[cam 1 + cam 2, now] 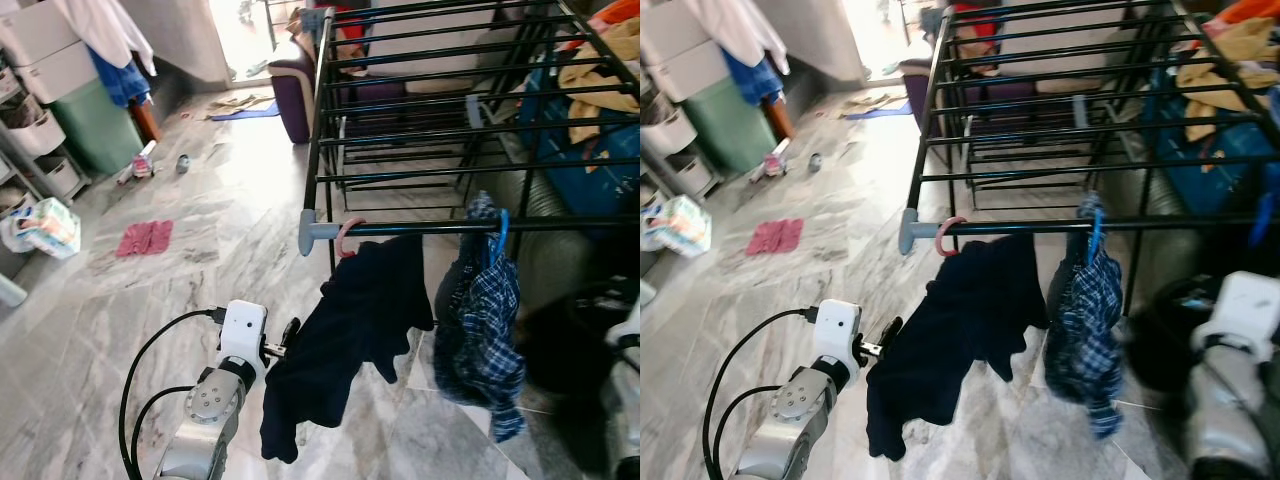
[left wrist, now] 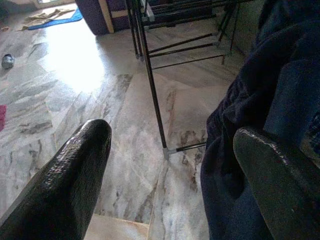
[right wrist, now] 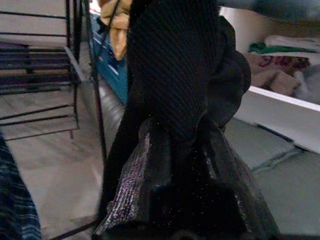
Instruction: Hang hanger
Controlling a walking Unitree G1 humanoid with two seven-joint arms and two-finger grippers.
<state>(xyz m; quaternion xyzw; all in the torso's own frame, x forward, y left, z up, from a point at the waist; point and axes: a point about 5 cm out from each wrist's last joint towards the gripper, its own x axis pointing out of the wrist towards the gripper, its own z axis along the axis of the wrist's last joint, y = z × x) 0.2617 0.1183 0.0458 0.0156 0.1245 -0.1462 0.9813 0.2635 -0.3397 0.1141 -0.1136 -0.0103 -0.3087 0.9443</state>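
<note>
Pink hanger (image 1: 345, 238) hooked over front rail of black drying rack (image 1: 420, 128), near its left corner; dark garment (image 1: 345, 335) hangs straight down. Left gripper (image 2: 165, 175) wide open beside garment, holding nothing. Right gripper (image 3: 185, 175) closed on black cloth.

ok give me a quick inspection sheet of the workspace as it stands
surface: grey marble floor, sunlit patch.
job's things: pink hanger hooked on the rack front rail, dark garment on it; plaid shirt on a blue hanger beside.
clutter: pink cloth, bag, bottle on floor.
grippers: left pincer open, at the dark garment's edge; right pincer shut on black cloth.
cables: black cable looped off the left arm.
surroundings: drawers, purple sofa, laundry on rack.
</note>
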